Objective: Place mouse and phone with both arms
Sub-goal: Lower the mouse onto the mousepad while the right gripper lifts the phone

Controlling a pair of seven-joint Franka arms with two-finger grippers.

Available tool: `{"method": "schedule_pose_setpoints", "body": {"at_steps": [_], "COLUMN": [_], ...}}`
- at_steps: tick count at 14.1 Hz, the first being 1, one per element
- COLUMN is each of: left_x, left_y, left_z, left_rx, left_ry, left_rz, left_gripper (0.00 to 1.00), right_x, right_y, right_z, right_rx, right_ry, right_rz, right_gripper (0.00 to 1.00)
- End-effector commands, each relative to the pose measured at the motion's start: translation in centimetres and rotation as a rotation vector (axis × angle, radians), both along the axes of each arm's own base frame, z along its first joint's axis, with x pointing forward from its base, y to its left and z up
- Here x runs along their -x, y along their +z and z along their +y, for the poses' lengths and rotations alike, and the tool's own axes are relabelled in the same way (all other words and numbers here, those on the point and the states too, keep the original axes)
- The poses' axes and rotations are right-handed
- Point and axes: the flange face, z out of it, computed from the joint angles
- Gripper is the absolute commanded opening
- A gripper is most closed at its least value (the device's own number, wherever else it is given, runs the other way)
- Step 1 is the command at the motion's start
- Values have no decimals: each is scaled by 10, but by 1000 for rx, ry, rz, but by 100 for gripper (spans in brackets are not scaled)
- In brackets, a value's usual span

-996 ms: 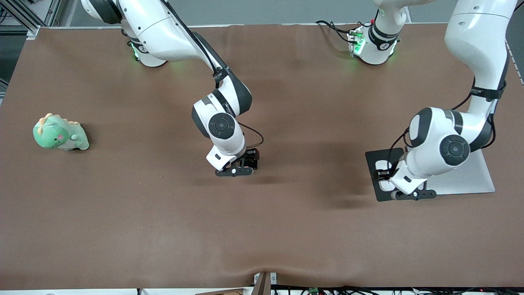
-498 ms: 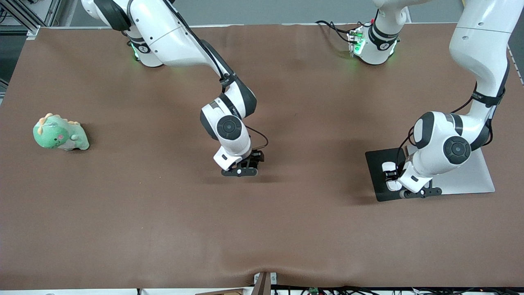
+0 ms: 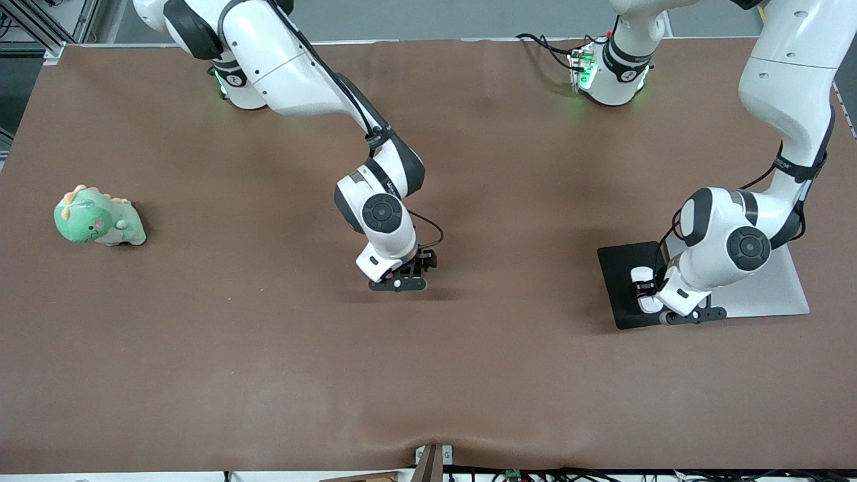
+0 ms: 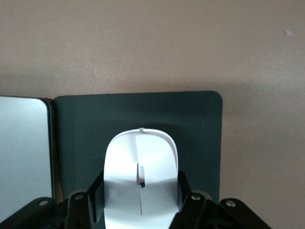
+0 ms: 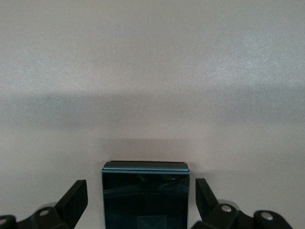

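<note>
My left claw [image 4: 140,212] grips the glossy white oval mouse [image 4: 141,179] over the dark grey pad [image 4: 143,114] — unreleased; my right claw [image 5: 141,200], spread wide, straddles the black square phone [image 5: 145,195] — ungrasped.

I see the small white oval mouse [image 4: 141,183] on the dark flat pad [image 3: 619,281], toward the left arm's end of the table, with the silver slab [image 3: 770,294] just beside the pad. The black square folded phone [image 5: 146,198] sits mid-table. The green plush dinosaur [image 3: 98,217] lies near the right arm's end.
</note>
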Motion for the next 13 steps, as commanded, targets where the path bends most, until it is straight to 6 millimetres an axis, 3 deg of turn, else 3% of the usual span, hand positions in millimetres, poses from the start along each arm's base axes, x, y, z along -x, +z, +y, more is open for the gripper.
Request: {"method": "schedule_pose_setpoints", "body": {"at_steps": [1, 12, 13], "left_x": [1, 1, 1], "left_y": [-7, -21, -21], "left_z": [-2, -1, -1], "left_rx": [-6, -18, -18], "left_ry": [-5, -29, -29], "left_rz": [-20, -22, -21], "left_gripper": [39, 40, 40], "right_x": [-2, -4, -4], "right_y": [-7, -15, -16], "right_z": [5, 3, 2], "right_rx": [5, 1, 4], "right_ry": [-14, -54, -52], "right_rz": [-5, -10, -10], "right_gripper": [100, 100, 76]}}
